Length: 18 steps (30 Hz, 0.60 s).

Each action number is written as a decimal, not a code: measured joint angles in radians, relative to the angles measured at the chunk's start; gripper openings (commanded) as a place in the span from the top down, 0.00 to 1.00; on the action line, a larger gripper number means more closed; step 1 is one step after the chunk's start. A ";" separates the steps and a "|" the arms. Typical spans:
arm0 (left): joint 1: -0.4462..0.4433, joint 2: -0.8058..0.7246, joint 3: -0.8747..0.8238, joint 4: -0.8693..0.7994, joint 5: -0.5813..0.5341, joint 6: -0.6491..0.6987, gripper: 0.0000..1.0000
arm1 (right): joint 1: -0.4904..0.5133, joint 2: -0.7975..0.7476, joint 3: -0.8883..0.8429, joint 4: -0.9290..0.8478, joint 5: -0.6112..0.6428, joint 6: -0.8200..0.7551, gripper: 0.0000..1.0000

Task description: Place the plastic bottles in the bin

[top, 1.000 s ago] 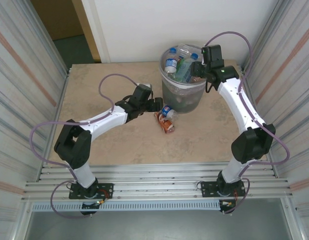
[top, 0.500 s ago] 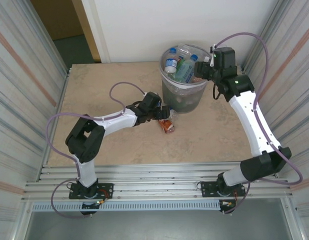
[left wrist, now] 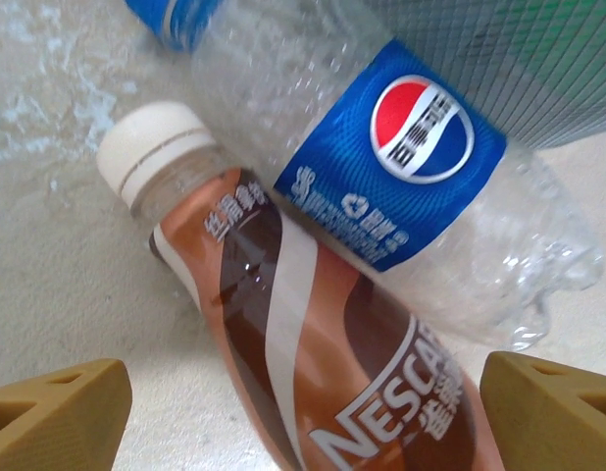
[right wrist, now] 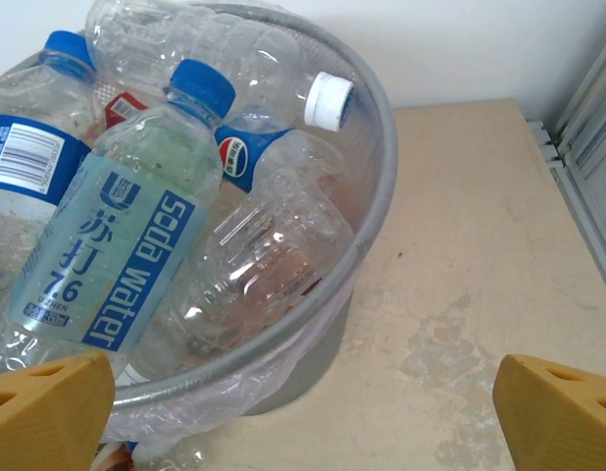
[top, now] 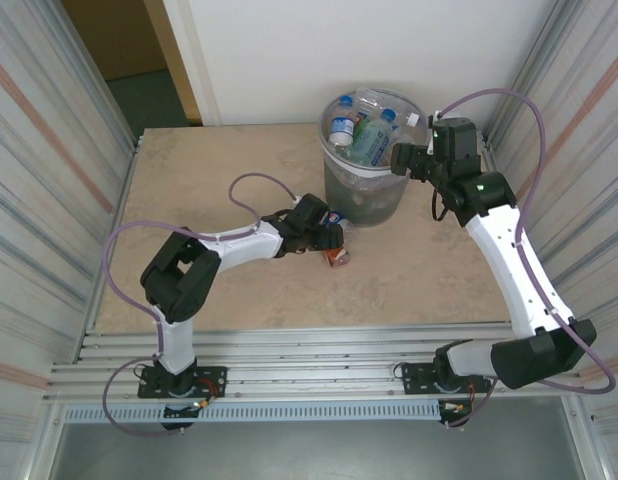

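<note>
left gripper (left wrist: 303,417), jaws wide, straddles the brown-label bottle (left wrist: 323,343) lying near the bin (top: 364,200); next it must close. right gripper (right wrist: 303,412) gapes empty by its rim.

Beige table (top: 209,180) bears the bin (top: 364,200), a Nescafé bottle (left wrist: 313,353), a Pepsi bottle (left wrist: 401,167)

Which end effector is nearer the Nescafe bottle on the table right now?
Left. The left end effector hangs right over the Nescafe bottle; the right end effector is off at the bin rim.
</note>
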 measured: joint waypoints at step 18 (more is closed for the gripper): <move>-0.008 0.003 -0.030 -0.106 -0.031 0.038 0.27 | 0.019 -0.028 -0.042 0.003 0.019 0.023 0.02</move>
